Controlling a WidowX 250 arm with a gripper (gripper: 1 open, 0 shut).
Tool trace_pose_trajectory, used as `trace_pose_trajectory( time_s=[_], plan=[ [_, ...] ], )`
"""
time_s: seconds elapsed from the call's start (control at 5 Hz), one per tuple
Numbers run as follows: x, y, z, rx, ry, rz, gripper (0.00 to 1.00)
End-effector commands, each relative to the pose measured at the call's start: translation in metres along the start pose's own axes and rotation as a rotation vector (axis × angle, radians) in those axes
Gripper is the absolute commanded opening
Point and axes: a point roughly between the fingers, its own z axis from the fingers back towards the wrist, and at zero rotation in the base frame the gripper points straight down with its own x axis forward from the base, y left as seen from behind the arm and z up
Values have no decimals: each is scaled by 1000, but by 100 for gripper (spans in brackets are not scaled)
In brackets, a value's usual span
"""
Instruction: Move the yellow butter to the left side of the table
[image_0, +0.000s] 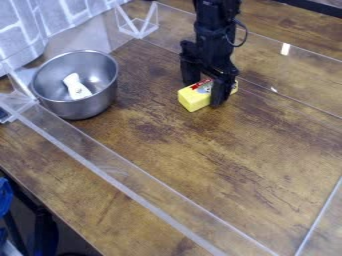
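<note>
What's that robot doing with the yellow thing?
The robot arm's tool is pointing straight down over the butter, a small yellow block on the wooden table. The tool is open and right at the butter, but it has not grabbed it yet. The butter sits on the table, to the right of a metal bowl.

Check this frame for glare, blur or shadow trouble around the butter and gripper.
Camera view: soft, low-resolution overall; white glare spots on the table right of the gripper; the dark, open gripper shades part of the butter, whose yellow stays readable; the bowl reflects light but isn't washed out.
</note>
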Motion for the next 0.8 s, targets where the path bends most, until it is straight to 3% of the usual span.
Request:
trace_pose_trajectory(
  time_s=[0.0,0.6],
  plan=[
    [9,11,13,11,-56,29,100],
    [9,12,6,4,-61,49,100]
  ],
)
